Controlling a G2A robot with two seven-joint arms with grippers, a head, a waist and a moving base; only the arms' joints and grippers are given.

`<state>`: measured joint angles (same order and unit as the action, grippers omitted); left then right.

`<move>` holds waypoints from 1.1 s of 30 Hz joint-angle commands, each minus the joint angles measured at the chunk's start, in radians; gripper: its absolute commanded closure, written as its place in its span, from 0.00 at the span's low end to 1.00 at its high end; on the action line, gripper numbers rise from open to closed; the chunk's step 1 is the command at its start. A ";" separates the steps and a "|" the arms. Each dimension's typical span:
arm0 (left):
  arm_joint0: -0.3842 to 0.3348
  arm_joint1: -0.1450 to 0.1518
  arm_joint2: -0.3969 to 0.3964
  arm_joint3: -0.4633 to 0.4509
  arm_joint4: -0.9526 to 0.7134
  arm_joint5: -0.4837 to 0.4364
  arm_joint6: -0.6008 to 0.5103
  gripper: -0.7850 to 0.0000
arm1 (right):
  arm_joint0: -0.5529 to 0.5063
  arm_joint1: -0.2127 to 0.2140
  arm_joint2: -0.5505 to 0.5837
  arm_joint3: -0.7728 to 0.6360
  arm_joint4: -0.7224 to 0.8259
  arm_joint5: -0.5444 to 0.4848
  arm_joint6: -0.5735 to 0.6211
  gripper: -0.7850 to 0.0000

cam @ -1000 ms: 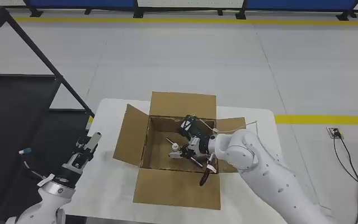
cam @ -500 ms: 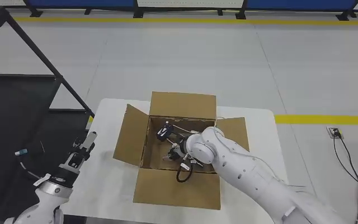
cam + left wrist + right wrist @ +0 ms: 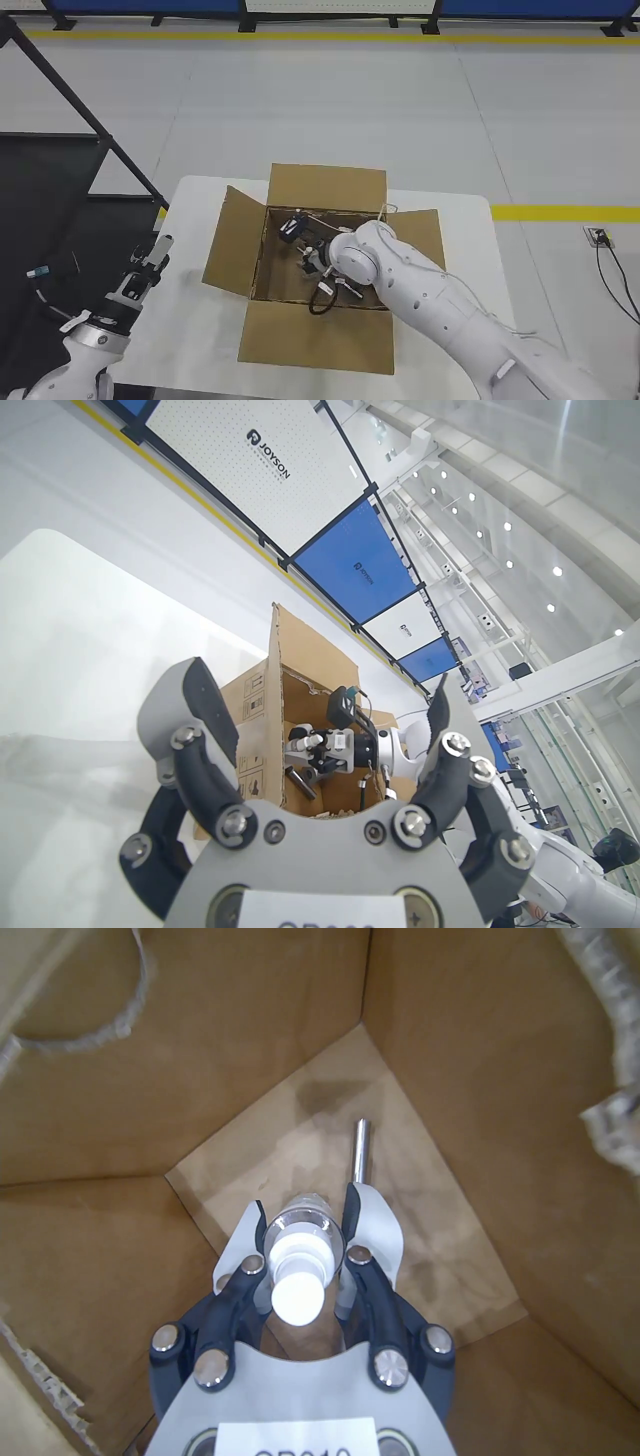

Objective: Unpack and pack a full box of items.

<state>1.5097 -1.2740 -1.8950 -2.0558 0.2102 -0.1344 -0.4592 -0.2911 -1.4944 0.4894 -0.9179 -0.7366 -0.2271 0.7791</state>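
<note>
A clear bottle (image 3: 299,1248) with a white cap sits between the fingers of the right end effector (image 3: 304,1206), which pinches it at the shoulder, cap pointing back toward the wrist. The bottle is held inside the open cardboard box (image 3: 475,1053), above its bare floor. A slim metal rod (image 3: 361,1150) lies flat on that floor, just beyond one fingertip. In the top view the box (image 3: 325,188) stands in the middle of the white worktop (image 3: 200,320), flaps folded outward. The left end effector (image 3: 320,695) hangs well apart at the worktop's left edge, fingers spread and holding nothing.
</note>
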 commanded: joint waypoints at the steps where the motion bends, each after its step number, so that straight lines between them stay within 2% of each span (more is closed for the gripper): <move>1: 0.000 0.000 0.000 0.000 0.000 0.000 0.000 0.00 | -0.005 0.014 0.025 -0.055 -0.025 0.009 0.002 1.00; 7: 0.000 0.000 0.000 0.000 0.000 0.000 0.000 0.00 | -0.088 0.093 0.162 -0.373 -0.155 0.109 0.109 1.00; 13: 0.000 0.000 0.000 0.000 0.000 0.000 0.000 0.00 | -0.252 0.188 0.399 -0.742 -0.304 0.215 0.404 1.00; 18: 0.000 0.000 0.000 0.000 0.000 0.000 0.000 0.00 | -0.429 0.238 0.603 -0.986 -0.448 0.301 0.474 1.00; 22: 0.000 0.000 0.000 0.000 0.000 0.000 0.000 0.00 | -0.549 0.262 0.753 -1.053 -0.540 0.362 0.467 1.00; 27: 0.000 0.000 0.000 0.000 0.000 0.000 0.000 0.00 | -0.663 0.275 0.884 -1.074 -0.571 0.405 0.389 1.00; 33: 0.000 0.000 0.000 0.000 0.000 0.000 0.000 0.00 | -0.752 0.283 0.995 -0.984 -0.552 0.414 0.286 1.00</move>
<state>1.5097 -1.2740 -1.8950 -2.0558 0.2102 -0.1343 -0.4592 -1.0361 -1.2121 1.4695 -1.9265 -1.2969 0.1876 1.0815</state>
